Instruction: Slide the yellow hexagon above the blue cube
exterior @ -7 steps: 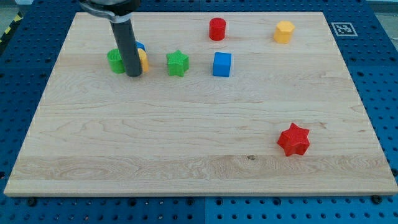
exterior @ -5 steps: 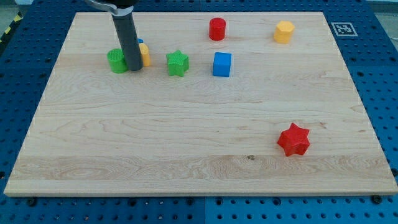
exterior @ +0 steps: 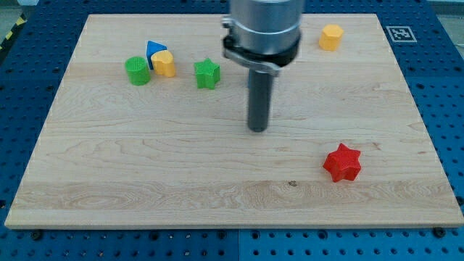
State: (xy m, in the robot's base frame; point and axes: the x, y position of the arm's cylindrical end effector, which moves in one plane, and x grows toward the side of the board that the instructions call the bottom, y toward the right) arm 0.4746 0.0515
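The yellow hexagon sits near the board's top right. The blue cube is hidden behind my arm in the upper middle, and so is the red cylinder seen earlier. My tip rests on the bare wood in the middle of the board, below where the blue cube stood and well to the lower left of the yellow hexagon.
A green cylinder, a blue triangular block and a yellow rounded block cluster at the upper left. A green star lies right of them. A red star lies at the lower right.
My rod has left the cluster at the upper left and moved right and down to the board's middle. It now hides the blue cube and red cylinder. The blocks have not moved.
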